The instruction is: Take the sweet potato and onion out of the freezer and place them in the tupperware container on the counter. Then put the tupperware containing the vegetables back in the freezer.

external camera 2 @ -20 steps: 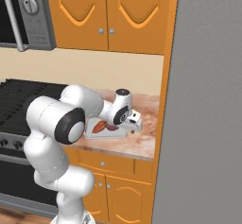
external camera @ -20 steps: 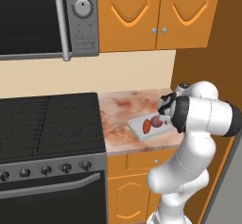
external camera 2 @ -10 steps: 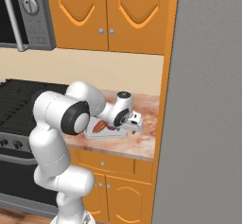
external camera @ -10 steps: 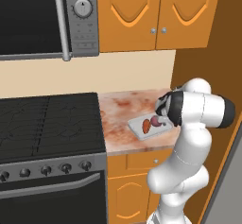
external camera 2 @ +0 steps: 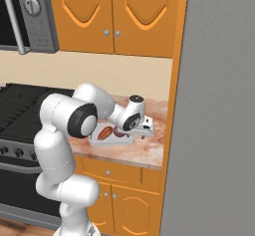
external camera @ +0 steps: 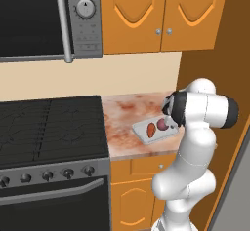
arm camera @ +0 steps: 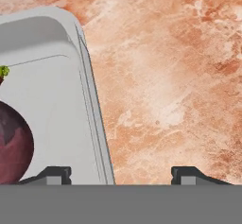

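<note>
Straddling the rim of the tupperware container (arm camera: 92,105), my fingers (arm camera: 116,176) are spread, one tip inside the tray, one over bare worktop (arm camera: 179,76). The container sits near the worktop's front edge, holding the onion (external camera: 163,124) and sweet potato (external camera: 151,129). Risk: a pinch on one rim may let the loaded tray tilt and spill the vegetables.

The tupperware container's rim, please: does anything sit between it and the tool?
Nothing visible does. In the hand view the tool is open and straddles the tupperware container rim, one tip over the tray beside the onion, the other over the bare counter.
</note>
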Robot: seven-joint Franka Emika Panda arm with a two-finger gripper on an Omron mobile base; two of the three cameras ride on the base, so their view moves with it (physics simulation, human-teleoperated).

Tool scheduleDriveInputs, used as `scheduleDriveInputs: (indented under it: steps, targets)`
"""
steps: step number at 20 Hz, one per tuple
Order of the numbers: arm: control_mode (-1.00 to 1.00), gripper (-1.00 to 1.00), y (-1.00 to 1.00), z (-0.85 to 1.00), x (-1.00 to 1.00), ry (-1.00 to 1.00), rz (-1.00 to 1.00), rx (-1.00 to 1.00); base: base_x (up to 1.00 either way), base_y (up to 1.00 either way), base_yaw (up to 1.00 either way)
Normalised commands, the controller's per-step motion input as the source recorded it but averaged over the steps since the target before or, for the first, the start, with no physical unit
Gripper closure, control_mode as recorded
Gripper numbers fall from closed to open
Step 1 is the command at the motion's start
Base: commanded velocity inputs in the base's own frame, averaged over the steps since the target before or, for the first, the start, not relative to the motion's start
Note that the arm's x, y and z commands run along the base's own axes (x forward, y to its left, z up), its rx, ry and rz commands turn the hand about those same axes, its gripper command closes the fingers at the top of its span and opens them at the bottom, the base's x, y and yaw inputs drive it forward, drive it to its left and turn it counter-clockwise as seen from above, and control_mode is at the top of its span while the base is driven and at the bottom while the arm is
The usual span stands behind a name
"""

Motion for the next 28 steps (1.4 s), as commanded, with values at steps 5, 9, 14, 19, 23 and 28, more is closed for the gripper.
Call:
scheduleDriveInputs:
  steps: [5, 9, 14, 19, 23, 28]
  targets:
    - [-1.0, 1.0, 0.0, -0.57, -0.05, 0.0, 0.07, 0.0, 0.0, 0.0, 0.0]
    - [-1.0, 1.0, 0.03, -0.67, -0.12, 0.0, 0.06, 0.0, 0.0, 0.0, 0.0]
    - [-1.0, 1.0, 0.24, -0.63, -0.49, 0.0, 0.04, 0.0, 0.0, 0.0, 0.0]
    - [-1.0, 1.0, 0.41, -0.19, -0.79, -0.02, 0.0, 0.0, 0.0, 0.0, 0.0]
    - [-1.0, 1.0, 0.27, 0.02, -0.45, 0.0, -0.04, 0.0, 0.0, 0.0, 0.0]
    - [-1.0, 1.0, 0.16, 0.46, -0.31, 0.0, -0.07, 0.0, 0.0, 0.0, 0.0]
